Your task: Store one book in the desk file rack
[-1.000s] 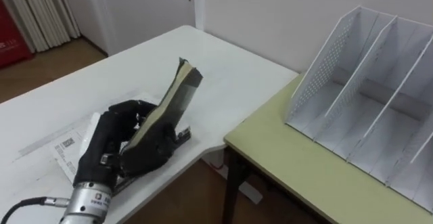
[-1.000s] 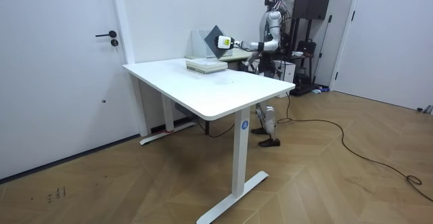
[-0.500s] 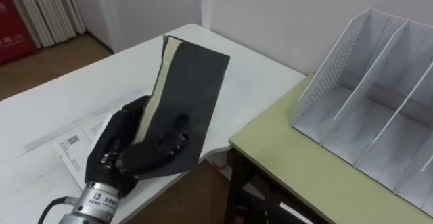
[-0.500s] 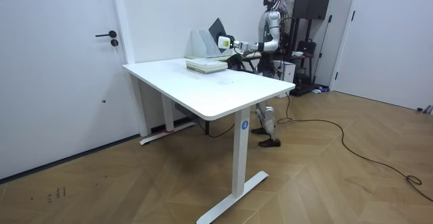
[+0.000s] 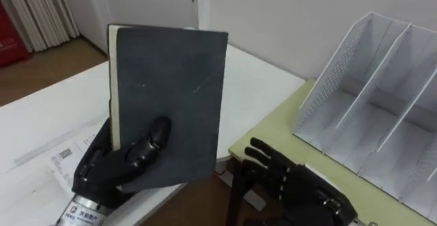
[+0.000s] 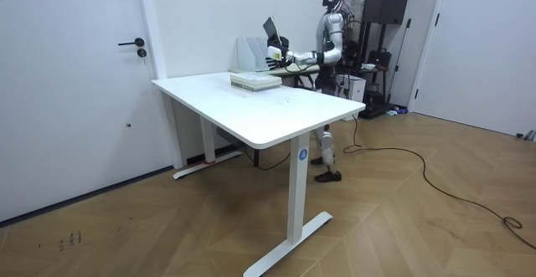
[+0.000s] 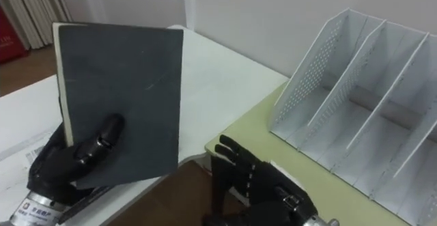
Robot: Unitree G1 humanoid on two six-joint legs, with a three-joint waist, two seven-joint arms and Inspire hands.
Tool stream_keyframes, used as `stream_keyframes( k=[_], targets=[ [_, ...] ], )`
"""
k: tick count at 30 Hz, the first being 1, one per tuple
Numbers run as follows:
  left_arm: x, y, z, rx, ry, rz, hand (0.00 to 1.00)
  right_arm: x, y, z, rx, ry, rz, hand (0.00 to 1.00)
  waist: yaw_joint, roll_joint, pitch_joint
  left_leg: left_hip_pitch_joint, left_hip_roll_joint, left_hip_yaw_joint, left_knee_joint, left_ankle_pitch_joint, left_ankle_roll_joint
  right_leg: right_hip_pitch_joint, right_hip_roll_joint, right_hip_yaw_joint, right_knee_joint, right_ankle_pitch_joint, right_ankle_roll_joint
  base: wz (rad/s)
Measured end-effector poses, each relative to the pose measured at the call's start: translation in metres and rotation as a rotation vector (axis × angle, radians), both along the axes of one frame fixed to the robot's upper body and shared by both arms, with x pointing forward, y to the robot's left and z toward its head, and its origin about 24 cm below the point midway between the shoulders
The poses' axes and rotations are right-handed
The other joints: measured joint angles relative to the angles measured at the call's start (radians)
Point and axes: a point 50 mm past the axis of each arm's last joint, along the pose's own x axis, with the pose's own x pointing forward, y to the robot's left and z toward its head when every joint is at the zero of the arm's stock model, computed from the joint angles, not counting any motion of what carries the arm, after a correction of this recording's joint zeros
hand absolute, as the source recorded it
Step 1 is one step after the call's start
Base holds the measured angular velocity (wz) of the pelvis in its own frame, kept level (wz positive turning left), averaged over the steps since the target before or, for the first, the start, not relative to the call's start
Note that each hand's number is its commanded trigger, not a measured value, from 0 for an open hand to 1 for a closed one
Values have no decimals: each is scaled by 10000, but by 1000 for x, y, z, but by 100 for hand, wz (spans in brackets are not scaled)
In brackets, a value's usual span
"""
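While left hand (image 5: pixel 102 175) fingers clasp the book (image 5: pixel 171 96) upright, right hand (image 5: pixel 295 185) fingers released, file rack (image 5: pixel 331 77) nearby.

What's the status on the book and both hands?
Left hand shut on book, held upright over the white table. Right hand open, empty. File rack on green desk, nothing blocking.

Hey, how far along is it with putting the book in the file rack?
Done: the book is off the white table, gripped upright by the left hand. In hand: the open right hand hovers beside it, by the edge of the green desk. Left: getting it into the file rack, whose visible slots are empty.
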Motion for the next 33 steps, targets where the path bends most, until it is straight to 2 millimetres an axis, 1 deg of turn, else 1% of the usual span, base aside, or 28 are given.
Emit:
stream_keyframes(
  k=[1, 2, 3, 4, 5, 6, 7, 8, 10, 12, 13, 14, 17, 19, 22, 26, 33],
  targets=[
    [-1, -1, -1, -29, -11, -133, 100, 1, -1, 1, 205, 94, -89, 0, 123, -92, -73, -153, 49, 590, -169, 321, 409, -312, -106, -23, 245, -214, 298, 13],
    [-1, 0, -2, -25, 49, -174, 100, 1, 0, 2, 246, 158, 48, 0, 392, -105, -86, -120, 65, 753, -126, 339, 426, -458, -118, -321, 374, -269, 402, -11],
    [-1, 1, -3, -19, 83, -168, 100, 1, 2, 3, 279, 148, 188, 0, 517, -107, -95, -73, 73, 665, -115, 339, 426, -497, -118, -560, 422, -284, 420, -46],
    [-1, 5, -2, -39, 27, -67, 100, 1, 5, 8, 352, -66, 540, 0, 730, -51, -85, 11, 108, -23, -107, 333, 423, -754, 51, -884, 304, -272, 404, -58],
    [-2, 11, -2, -210, -33, 93, 100, 3, 8, 16, 382, -444, 829, 0, 711, 34, -62, 54, 217, -1065, -117, 307, 380, -1206, 256, -1056, -158, -70, 170, -59],
    [-2, 15, -1, -265, -76, 229, 100, 3, 9, 20, 376, -644, 944, 0, 660, 58, -74, 58, 251, -1294, -93, 263, 307, -1420, 288, -1225, -266, 512, 38, -28],
    [-3, 18, -3, -431, -29, 352, 100, 2, 9, 26, 320, -885, 1052, 0, 375, 170, -106, 119, 348, -1332, -120, 176, 115, -1363, 306, -1557, 23, 911, -107, 10],
    [-2, 15, -4, -469, -29, 136, 100, 3, 6, 28, 422, -976, 956, 0, 101, 172, -108, 203, 389, -938, -173, 222, 44, -1205, 303, -1617, 31, 895, -105, 19],
    [-4, 13, -3, -460, -206, -359, 100, 5, -1, 34, 616, -1154, 770, 0, 95, 165, -102, 441, 471, -270, -329, 270, -14, -1076, 363, -1517, 33, 846, -63, 2],
    [-4, 13, -3, -592, -319, -551, 100, 6, -6, 43, 1027, -1504, 613, 0, 129, 121, -93, 636, 468, -267, -489, 269, -11, -1044, 396, -1557, 91, 696, -71, 0],
    [-4, 13, -2, -725, -342, -556, 100, 8, -7, 49, 1068, -1823, 676, 0, 154, 97, -90, 640, 462, -266, -490, 269, -10, -1074, 392, -1667, 114, 680, -80, 0],
    [-4, 13, -2, -764, -338, -587, 100, 8, -6, 55, 1038, -2070, 823, 0, 209, 95, -89, 650, 463, -270, -491, 269, -10, -1065, 380, -1802, 118, 680, -80, 0],
    [-6, 11, -3, -916, -414, -957, 100, 5, -1, 66, 1221, -2461, 1518, 0, 379, 70, -77, 698, 458, -270, -491, 268, -9, -1066, 367, -1841, 209, 641, -113, 0],
    [-7, 11, -4, -947, -375, -1048, 100, 4, 2, 69, 1261, -2549, 1839, 0, 416, 14, -91, 704, 433, -263, -491, 256, 4, -1054, 347, -1842, 227, 565, -153, 6],
    [-9, 10, -6, -949, -320, -1285, 100, 2, 4, 69, 1328, -2530, 2259, 0, 411, -21, -91, 631, 441, -243, -485, 241, 22, -1099, 338, -1956, 300, 503, -165, 15],
    [-10, 5, -11, -873, -129, -1778, 100, 0, 7, 68, 1393, -2531, 2647, 0, 495, -55, -103, 604, 431, -205, -468, 230, 30, -1357, 341, -1900, 769, 337, -226, 0],
    [-12, 1, -14, -874, -245, -2429, 100, -1, 13, 66, 1449, -2473, 2992, 0, 495, -35, -110, 485, 452, -196, -293, 199, -23, -1470, 374, -1875, 921, 308, -290, -3]
  ],
)
